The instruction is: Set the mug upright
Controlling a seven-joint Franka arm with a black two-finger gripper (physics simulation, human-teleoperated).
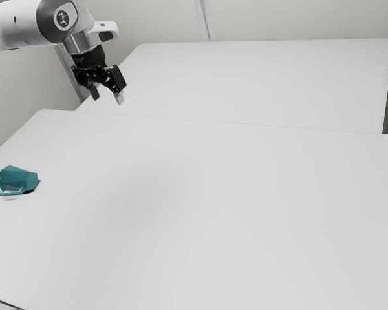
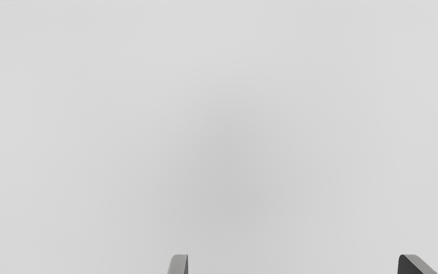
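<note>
The teal mug [image 1: 16,181] lies tipped on its side on the white table, near the exterior view's left edge. High over the table, toward the exterior view's upper left, hangs the black gripper [image 1: 108,99], well apart from the mug. In the wrist view the gripper [image 2: 293,264] is open, its two fingertips wide apart with bare table surface beyond them and nothing between.
The white table [image 1: 213,206] extends across the exterior view. Behind it is another white surface [image 1: 258,84], with pale walls beyond. A thin dark cable-like line [image 1: 5,303] crosses the exterior view's lower left corner.
</note>
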